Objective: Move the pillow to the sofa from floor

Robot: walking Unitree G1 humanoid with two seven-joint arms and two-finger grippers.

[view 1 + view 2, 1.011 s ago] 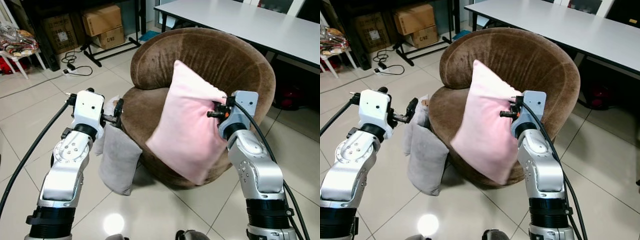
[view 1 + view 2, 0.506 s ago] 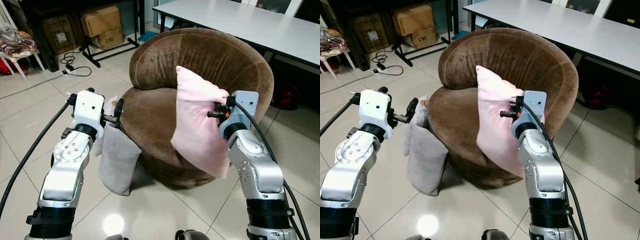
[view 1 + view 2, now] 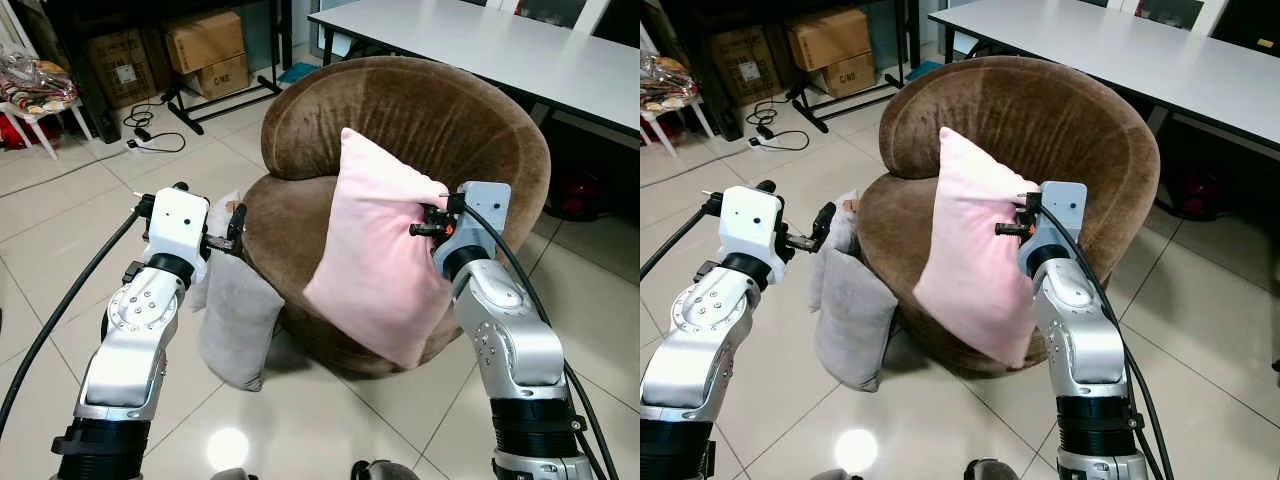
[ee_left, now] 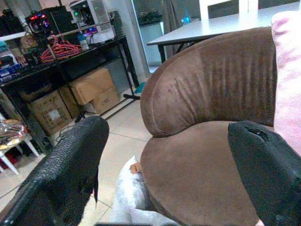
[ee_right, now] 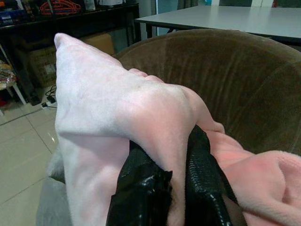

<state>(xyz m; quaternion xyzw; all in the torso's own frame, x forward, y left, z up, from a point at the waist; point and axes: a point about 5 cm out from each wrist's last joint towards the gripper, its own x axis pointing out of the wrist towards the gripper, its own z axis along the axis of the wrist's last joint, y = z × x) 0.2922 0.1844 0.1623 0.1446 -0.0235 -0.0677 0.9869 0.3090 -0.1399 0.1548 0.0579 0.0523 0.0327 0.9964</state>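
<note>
A pink pillow (image 3: pixel 378 250) hangs in front of the brown round sofa (image 3: pixel 420 120), over its seat's front right part, off the floor. My right gripper (image 5: pixel 174 188) is shut on the pillow's right edge, with pink fabric bunched between its black fingers (image 5: pixel 141 188). My left gripper (image 4: pixel 169 169) is held open at the sofa's left side, with nothing between its fingers (image 4: pixel 66 174). A grey pillow (image 3: pixel 238 315) leans against the sofa's left flank on the floor, just below the left gripper.
A white table (image 3: pixel 520 50) stands behind the sofa at the right. Cardboard boxes (image 3: pixel 205 45) and cables (image 3: pixel 150 125) lie on the tiled floor at the back left, under a black rack. A small white stand (image 3: pixel 35 95) holds a bundle at far left.
The pink pillow swung: it turned edge-on to the right half a second ago, and now has swung back left, facing me broadly again. Both arms hardly moved.
</note>
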